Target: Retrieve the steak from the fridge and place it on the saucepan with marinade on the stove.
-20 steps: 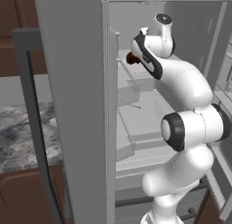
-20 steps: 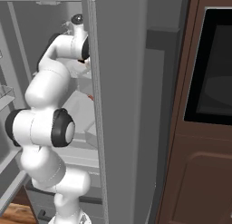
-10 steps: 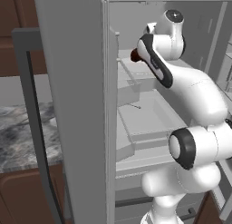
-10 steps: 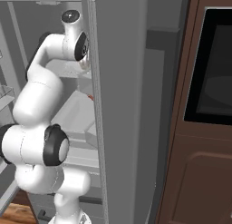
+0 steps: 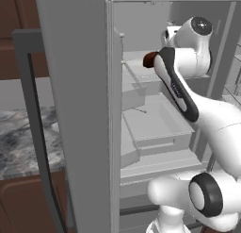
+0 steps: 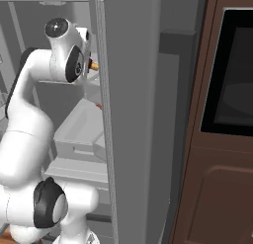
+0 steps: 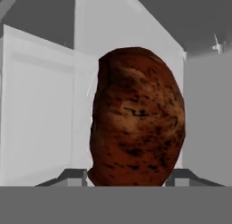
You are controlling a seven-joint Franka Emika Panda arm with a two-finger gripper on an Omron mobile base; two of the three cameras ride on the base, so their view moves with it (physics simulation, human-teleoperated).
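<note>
Item: steak (image 7: 136, 119), dark reddish-brown, which we find clamped between the jaws of the gripper (image 7: 131, 180), upright against the pale inner walls. Location: inside the open fridge (image 5: 80, 109), raised above its white shelves (image 5: 155, 119), at the arm's end.

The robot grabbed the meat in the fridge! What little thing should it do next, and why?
Probably pull the steak straight back out of the fridge. The gripper is shut on the steak, which sits between its fingertips, and in the left base view the meat hangs above the shelves, inside the open doors. It has to clear them before heading for the stove.
</note>
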